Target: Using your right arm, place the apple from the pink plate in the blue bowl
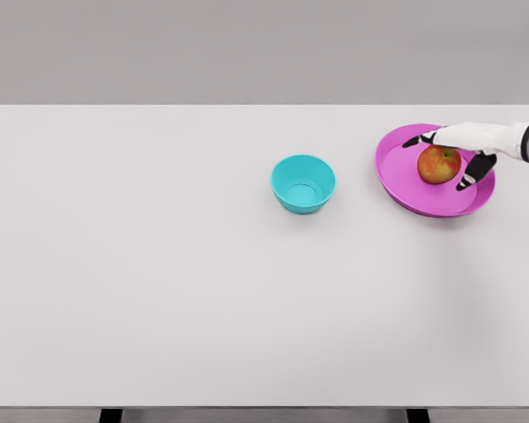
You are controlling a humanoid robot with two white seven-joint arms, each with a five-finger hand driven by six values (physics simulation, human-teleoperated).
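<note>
Risk, slip: the apple [438, 165] is round and smooth, and the right hand [463, 152] reaches it from 3 o'clock with digits only partly round it; a lift begun before they close could let it roll out and drop back on the pink plate [397, 176] or off its rim
Risk, plate: a sideways push rather than a squeeze could shove the apple towards 9 o'clock, or drag the plate across the table [159, 291]
Risk, carry: the blue bowl [303, 182] sits well apart at 9 o'clock of the plate; a loose hold could fail on the way; a late release could knock the bowl's rim
Fingers: spread wide around the apple; one dark tip [413, 141] at the apple's 11 o'clock, another [470, 181] at its 4 o'clock; they look close to the skin, though whether they touch it cannot be told; no firm grasp as yet, in my judgement
Apple: on the pink plate, right of its middle
Left arm: not seen
</note>
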